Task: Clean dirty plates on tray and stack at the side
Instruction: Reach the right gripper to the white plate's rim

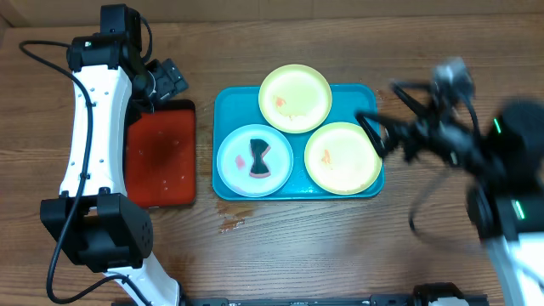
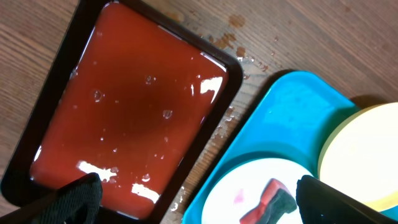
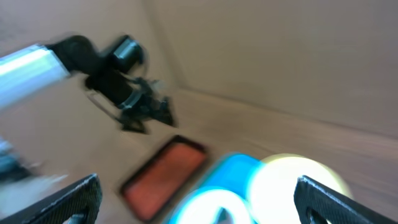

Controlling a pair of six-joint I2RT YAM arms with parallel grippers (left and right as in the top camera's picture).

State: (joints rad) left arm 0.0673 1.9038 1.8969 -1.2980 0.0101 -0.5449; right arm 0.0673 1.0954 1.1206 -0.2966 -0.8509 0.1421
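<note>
The turquoise tray [image 1: 234, 106] holds three plates. One yellow-green plate [image 1: 295, 98] is at the back and one [image 1: 342, 157] at the right, both with orange smears. The pale blue plate [image 1: 240, 161] at the left carries a red-and-black sponge [image 1: 259, 159] and a pink smear. My left gripper [image 1: 168, 81] is open and empty above the far edge of the red tray. In the left wrist view [image 2: 199, 208] it hovers over the red tray's edge. My right gripper [image 1: 380, 134] is blurred at the tray's right edge; it is open and empty [image 3: 199, 205].
A red tray with a black rim [image 1: 161, 153], wet with droplets, lies left of the turquoise tray, also in the left wrist view [image 2: 130, 112]. Water drops and a stain [image 1: 231, 223] mark the wooden table. The right wrist view is blurred and shows the left arm [image 3: 118, 81].
</note>
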